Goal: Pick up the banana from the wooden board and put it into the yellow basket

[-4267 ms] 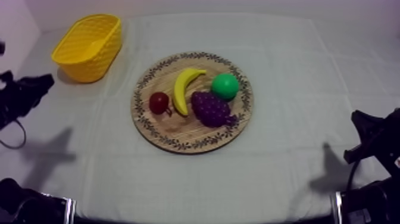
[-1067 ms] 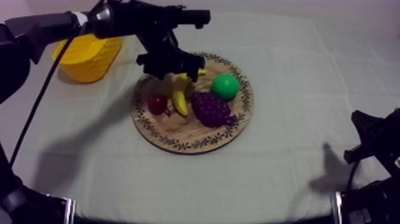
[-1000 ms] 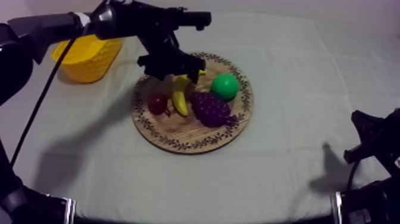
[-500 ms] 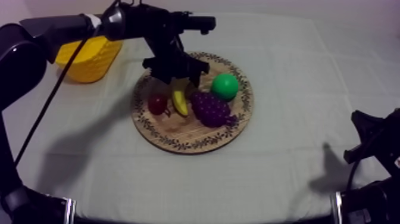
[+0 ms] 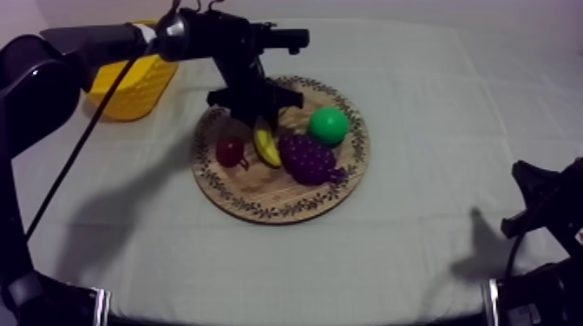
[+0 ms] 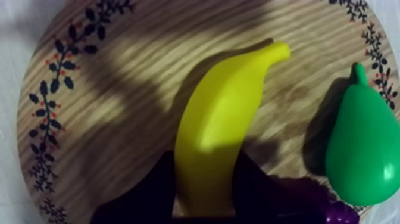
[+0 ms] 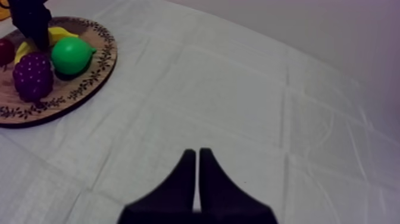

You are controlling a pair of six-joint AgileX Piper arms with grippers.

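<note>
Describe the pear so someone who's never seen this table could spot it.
On the round wooden board mid-table, look at the side away from the yellow basket. The pear lies there beside the purple grapes; it is the only green fruit.

lab-like test bench, cloth-covered table [image 5: 434, 225], plain wall [image 7: 309, 30] behind, black robot arm [image 5: 95, 39]
</note>
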